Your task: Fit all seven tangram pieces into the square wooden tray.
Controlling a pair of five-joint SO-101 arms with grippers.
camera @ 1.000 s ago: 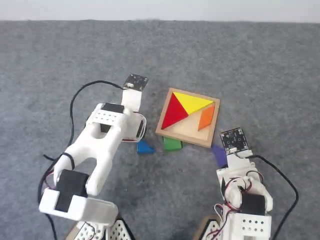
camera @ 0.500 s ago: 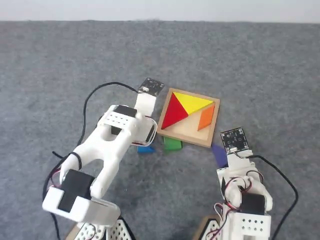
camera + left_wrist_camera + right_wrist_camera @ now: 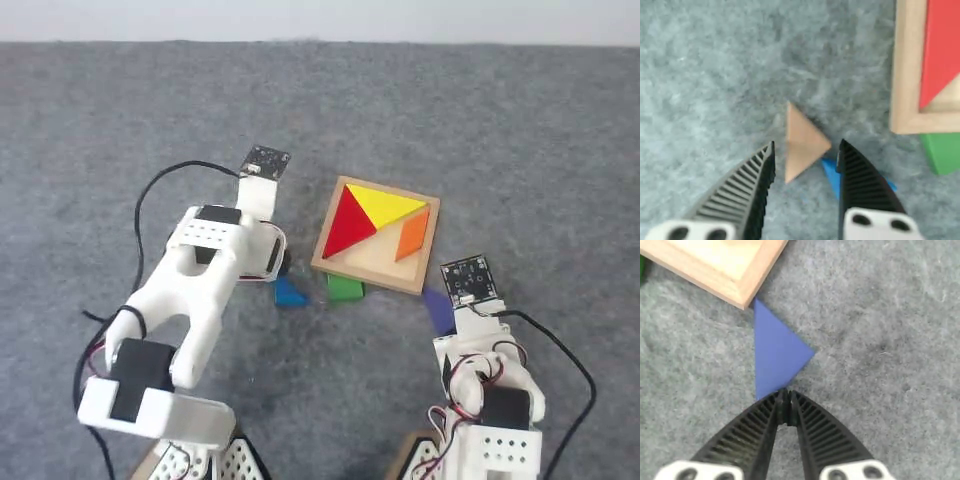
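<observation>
left pincer (image 3: 806,147) stood released astride the tan triangle (image 3: 801,135); light, stiff, thin, it seemed best pinched across its edges. right pincer (image 3: 786,395) was clenched, empty.

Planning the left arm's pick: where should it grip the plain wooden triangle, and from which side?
Likely from above, pinching its long edge against the opposite corner: the wooden triangle lies flat on the carpet, inside the open left pincer. The blue piece sits by that corner.
</observation>
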